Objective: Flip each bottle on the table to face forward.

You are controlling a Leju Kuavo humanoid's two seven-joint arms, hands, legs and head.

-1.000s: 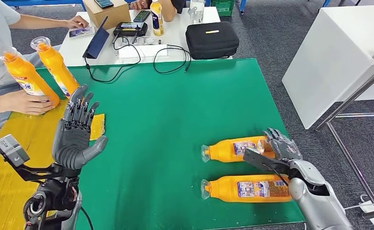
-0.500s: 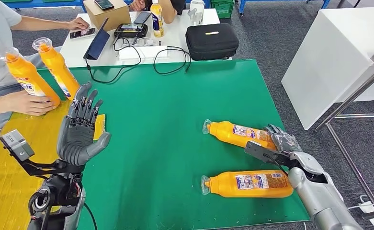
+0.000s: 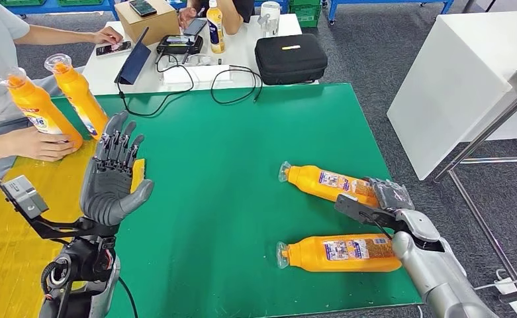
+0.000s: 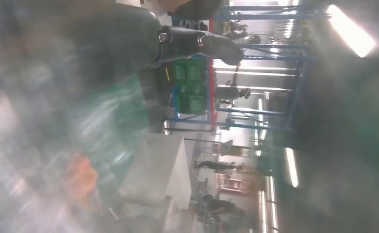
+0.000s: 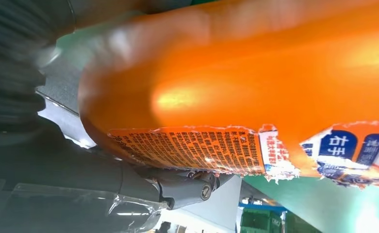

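Observation:
Two orange bottles lie on their sides on the green mat (image 3: 229, 165) at the right. My right hand (image 3: 389, 195) grips the base of the farther bottle (image 3: 328, 183), which lies at a slant with its neck pointing left and away. Up close in the right wrist view, that bottle (image 5: 255, 82) shows a torn label, with my right hand (image 5: 17, 63) against it. The nearer bottle (image 3: 341, 254) lies free, neck to the left. My left hand (image 3: 113, 179) is raised over the mat's left edge, fingers spread and holding nothing. It looks dark and blurred in the left wrist view (image 4: 143, 39).
A person's hand (image 3: 40, 142) holds an upright orange bottle (image 3: 37, 109) on the yellow mat (image 3: 17, 218); a second upright bottle (image 3: 80, 93) stands beside it. Behind the mat are cables, a black case (image 3: 290, 56) and devices. A white table (image 3: 461, 73) stands to the right.
My right hand has swung the farther bottle from parallel with the nearer one to a slant, its neck moving away. My left hand rose slightly.

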